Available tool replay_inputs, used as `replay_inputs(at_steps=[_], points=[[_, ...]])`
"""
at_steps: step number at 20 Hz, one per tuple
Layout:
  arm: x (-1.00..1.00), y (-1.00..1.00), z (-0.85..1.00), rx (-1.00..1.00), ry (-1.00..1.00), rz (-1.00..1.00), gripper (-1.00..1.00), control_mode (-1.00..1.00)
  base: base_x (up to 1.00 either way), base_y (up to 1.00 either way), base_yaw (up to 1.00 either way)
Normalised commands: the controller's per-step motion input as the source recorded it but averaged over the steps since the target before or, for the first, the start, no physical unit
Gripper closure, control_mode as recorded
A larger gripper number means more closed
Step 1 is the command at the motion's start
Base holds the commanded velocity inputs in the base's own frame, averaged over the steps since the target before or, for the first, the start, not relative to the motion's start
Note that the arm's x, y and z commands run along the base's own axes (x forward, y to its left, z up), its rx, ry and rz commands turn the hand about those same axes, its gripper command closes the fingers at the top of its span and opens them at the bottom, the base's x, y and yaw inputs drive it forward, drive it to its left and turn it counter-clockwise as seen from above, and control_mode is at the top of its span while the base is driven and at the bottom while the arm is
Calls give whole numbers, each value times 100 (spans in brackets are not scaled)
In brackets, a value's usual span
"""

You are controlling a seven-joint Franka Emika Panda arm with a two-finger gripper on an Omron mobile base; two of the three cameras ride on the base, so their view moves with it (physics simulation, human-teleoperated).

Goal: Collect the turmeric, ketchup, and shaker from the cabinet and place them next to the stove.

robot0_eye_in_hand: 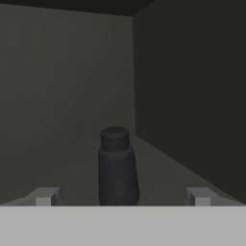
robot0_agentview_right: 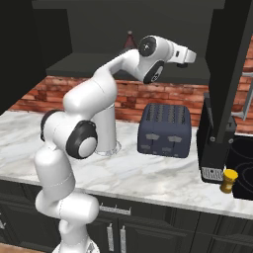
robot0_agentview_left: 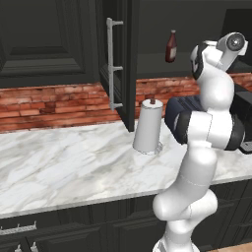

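Note:
Inside the open cabinet (robot0_eye_in_hand: pixel 182 96), the dark grey shaker (robot0_eye_in_hand: pixel 118 168) stands upright on the shelf. My gripper (robot0_eye_in_hand: pixel 122 197) is open and faces it, with one fingertip (robot0_eye_in_hand: pixel 45 197) on each side and not touching it. The dark red ketchup (robot0_agentview_left: pixel 171 47) stands on the same shelf, to the left of my hand, and its cap (robot0_agentview_right: pixel 130 38) peeks over the arm. The turmeric (robot0_agentview_right: pixel 229 181), a small yellow-topped jar, stands on the counter's front edge beside the dark stove (robot0_agentview_right: pixel 244 170).
The cabinet's left door (robot0_agentview_left: pixel 123 64) hangs open with its silver bar handle (robot0_agentview_left: pixel 113 64), and the right door (robot0_agentview_right: pixel 230 64) is open too. A paper towel roll (robot0_agentview_left: pixel 147 127) and a dark toaster (robot0_agentview_right: pixel 163 129) stand on the marble counter (robot0_agentview_left: pixel 59 162) under the cabinet.

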Motion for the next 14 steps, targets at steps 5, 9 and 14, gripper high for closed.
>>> replay_inputs(at_steps=[5, 9, 14], points=[[19, 0, 0, 0, 0, 3, -100, -100, 0, 0, 0], [21, -10, -3, 0, 0, 2, -100, -100, 0, 0, 0], [16, -28, -14, 0, 0, 0, -100, -100, 0, 0, 0]])
